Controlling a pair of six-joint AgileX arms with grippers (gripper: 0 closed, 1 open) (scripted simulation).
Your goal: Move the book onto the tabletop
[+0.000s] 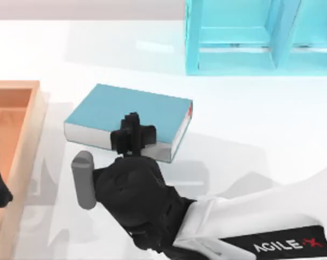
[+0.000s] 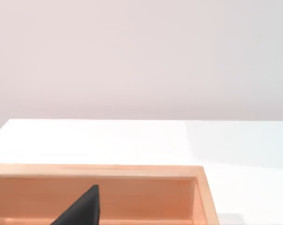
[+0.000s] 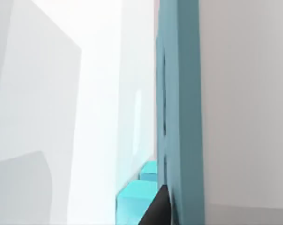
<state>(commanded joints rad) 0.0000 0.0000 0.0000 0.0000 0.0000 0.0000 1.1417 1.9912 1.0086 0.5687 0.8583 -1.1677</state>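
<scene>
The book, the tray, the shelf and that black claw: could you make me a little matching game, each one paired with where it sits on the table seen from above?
Things:
1. book
2. wooden tray
3. light-blue shelf
4. right gripper

Places:
A. far side of the table, towards its right
B. at the book's near edge
C. left edge of the table
D. middle of the table, flat cover up

Pairs: 1-D, 2-C, 3-A, 4-B
</scene>
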